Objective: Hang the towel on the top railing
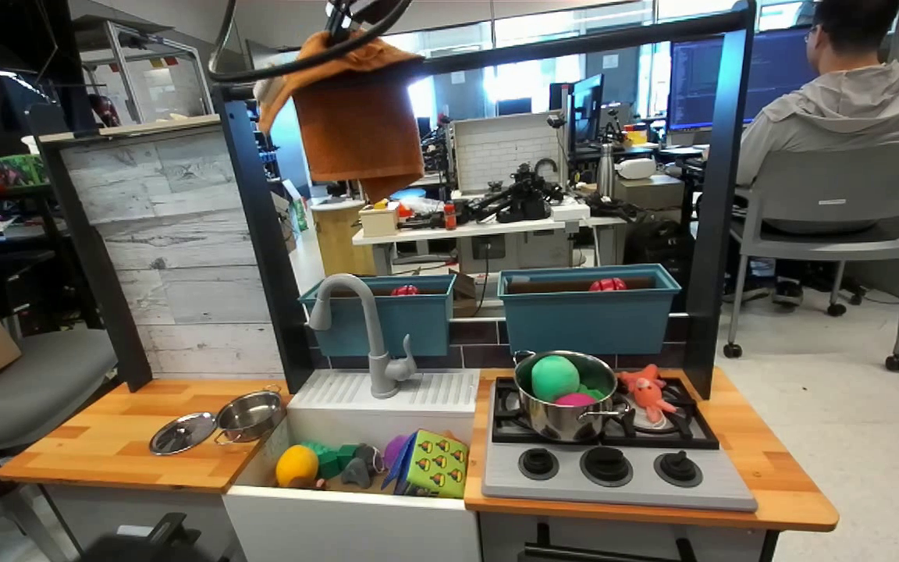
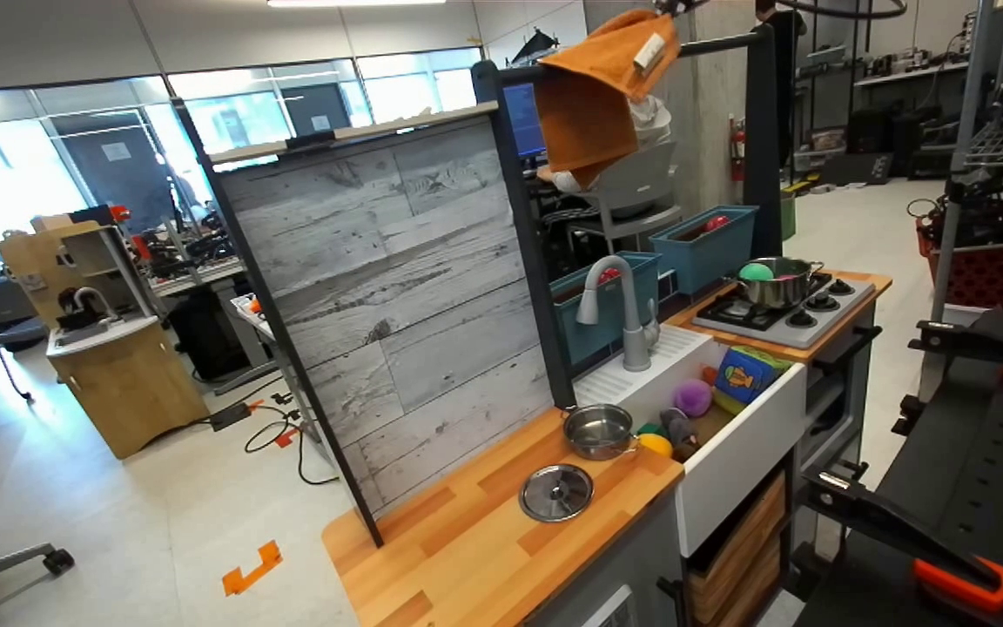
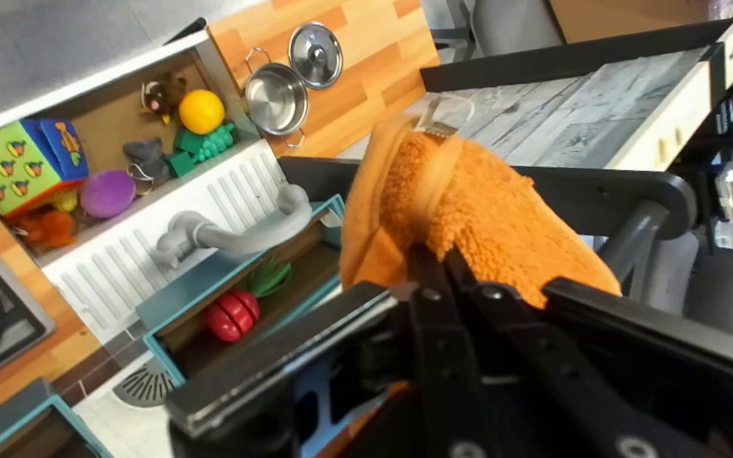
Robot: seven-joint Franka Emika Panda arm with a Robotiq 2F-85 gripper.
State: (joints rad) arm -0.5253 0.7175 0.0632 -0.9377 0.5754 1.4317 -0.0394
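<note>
Orange towel (image 1: pixel 360 129), over railing (image 1: pixel 574 45), corner pointing down

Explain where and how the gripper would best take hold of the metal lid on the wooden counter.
Probably by its central knob, from straight above: the lid appears to lie flat on the counter, knob upward, likely leaving little edge to pinch. The gripper, holding the towel, must let go first.

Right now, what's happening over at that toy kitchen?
The robot's gripper is pinching an orange towel at the top railing. The towel appears draped over the railing, with part hanging below, but it has not yet been released. Lower down, a pot holding a green ball stands on the stove.
</note>
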